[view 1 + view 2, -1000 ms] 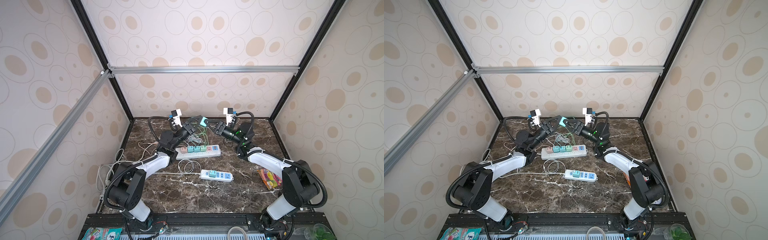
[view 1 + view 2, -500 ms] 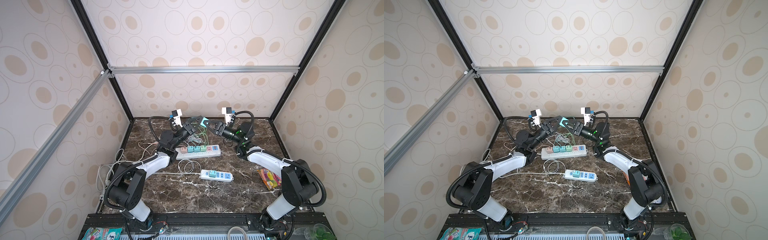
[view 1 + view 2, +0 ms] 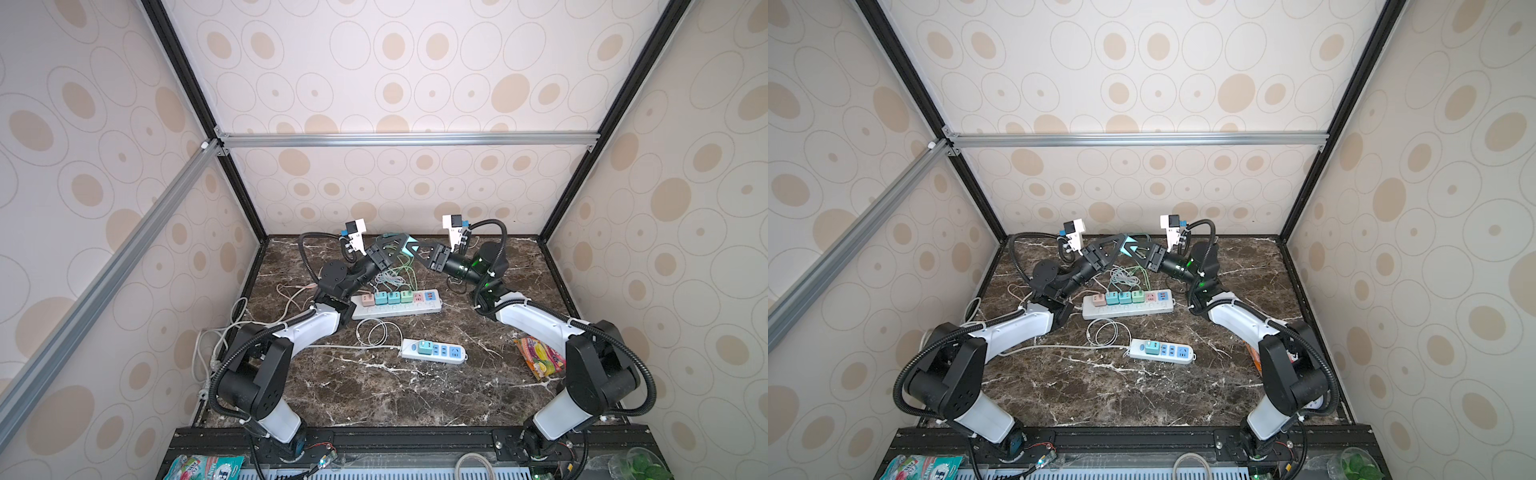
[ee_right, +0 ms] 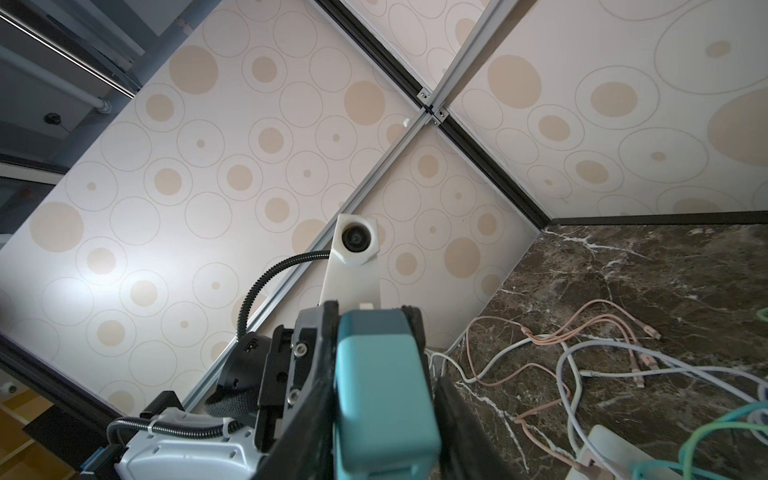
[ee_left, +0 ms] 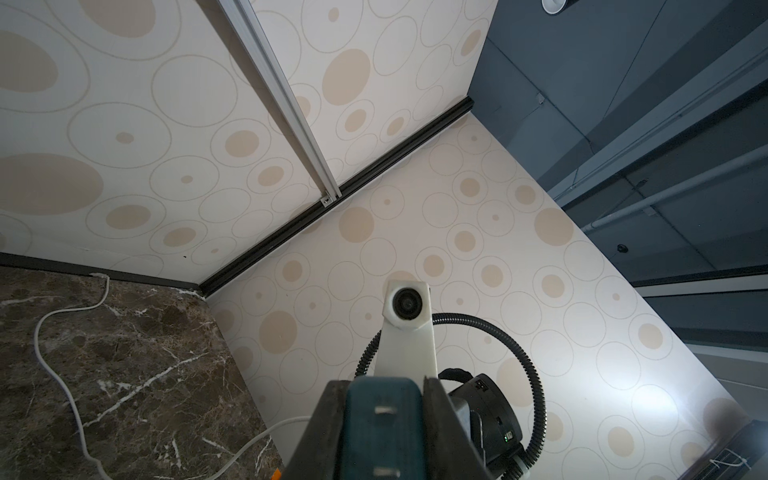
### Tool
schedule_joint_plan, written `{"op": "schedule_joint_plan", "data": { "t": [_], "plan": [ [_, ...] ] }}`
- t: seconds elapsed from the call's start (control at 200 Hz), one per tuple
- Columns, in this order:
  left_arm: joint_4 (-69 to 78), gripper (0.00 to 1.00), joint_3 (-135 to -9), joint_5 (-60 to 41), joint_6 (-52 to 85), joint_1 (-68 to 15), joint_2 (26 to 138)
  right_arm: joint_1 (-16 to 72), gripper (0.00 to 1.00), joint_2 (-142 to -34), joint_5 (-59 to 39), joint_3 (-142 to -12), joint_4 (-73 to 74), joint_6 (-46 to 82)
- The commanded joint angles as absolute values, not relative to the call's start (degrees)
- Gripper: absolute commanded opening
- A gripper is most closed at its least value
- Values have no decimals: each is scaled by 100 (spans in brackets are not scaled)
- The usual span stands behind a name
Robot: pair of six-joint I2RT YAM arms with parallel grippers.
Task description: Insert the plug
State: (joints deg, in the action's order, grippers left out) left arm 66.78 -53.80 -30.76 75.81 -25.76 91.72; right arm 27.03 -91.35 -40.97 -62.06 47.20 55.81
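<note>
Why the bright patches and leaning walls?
In both top views, the wide lens tilts the frame posts outward; in the left wrist view, glare whitens the wall and the plug looks shadowed; the right wrist view shows similar glare.

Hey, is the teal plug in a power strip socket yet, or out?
Out: left gripper and right gripper hold the teal plug in the air, prongs bare in the left wrist view.

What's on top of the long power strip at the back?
On the long strip: a pink plug, two teal plugs, a green plug, side by side. Right of them a pink socket and a blue socket look free. Sockets beneath the plugs are covered.
</note>
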Motion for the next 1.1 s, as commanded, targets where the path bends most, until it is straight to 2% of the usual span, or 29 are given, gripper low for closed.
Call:
{"op": "schedule_joint_plan", "data": {
  "t": [0.0, 0.1, 0.125, 0.15, 0.17, 0.175, 0.205, 0.21, 0.215, 0.23, 0.29, 0.46, 0.73, 0.89, 1.095],
  "plan": [
    [6709, 0, -5424, -3185, 7413, -2544, 9061, 2742, 0, -8890, -4212, -6233, 4394, 5279],
    [7043, 0, -5348, -3208, 7589, -2544, 9087, 2743, 0, -9008, -4374, -6332, 4608, 5491],
    [7144, 0, -5315, -3189, 7639, -2553, 9088, 2743, 6, -9059, -4436, -6374, 4722, 5593],
    [7227, 0, -5288, -3175, 7690, -2549, 9088, 2743, 17, -9105, -4483, -6404, 4848, 5701],
    [7272, 0, -5275, -3160, 7696, -2542, 9080, 2747, 30, -9136, -4506, -6424, 4949, 5788],
    [7279, 0, -5274, -3153, 7702, -2554, 9079, 2747, 30, -9136, -4506, -6424, 4949, 5788],
    [7286, 0, -5268, -3126, 7686, -2549, 9057, 2742, 51, -9170, -4505, -6440, 5066, 5890],
    [7282, 0, -5262, -3110, 7680, -2549, 9055, 2744, 57, -9174, -4495, -6440, 5083, 5924],
    [7275, 0, -5263, -3102, 7672, -2549, 9049, 2744, 57, -9174, -4495, -6440, 5083, 5924],
    [7254, 0, -5260, -3059, 7646, -2549, 9034, 2748, 69, -9177, -4465, -6432, 5079, 5947],
    [7102, 0, -5229, -2800, 7471, -2548, 8945, 2743, 100, -9130, -4302, -6351, 4842, 5886],
    [6647, 0, -5416, -2024, 6830, -2546, 8806, 2764, 99, -8807, -4052, -5796, 4437, 5487],
    [5695, 0, -5856, -968, 5675, -2562, 8661, 3076, 99, -8544, -4074, -5679, 3854, 4867],
    [5848, 0, -5810, -1494, 5977, -2561, 8707, 3076, 100, -8731, -3626, -5813, 4023, 5233],
    [5801, 0, -5516, -1679, 6073, -2560, 8519, 3074, 90, -8979, -3239, -6080, 4277, 5716]
  ]
}}
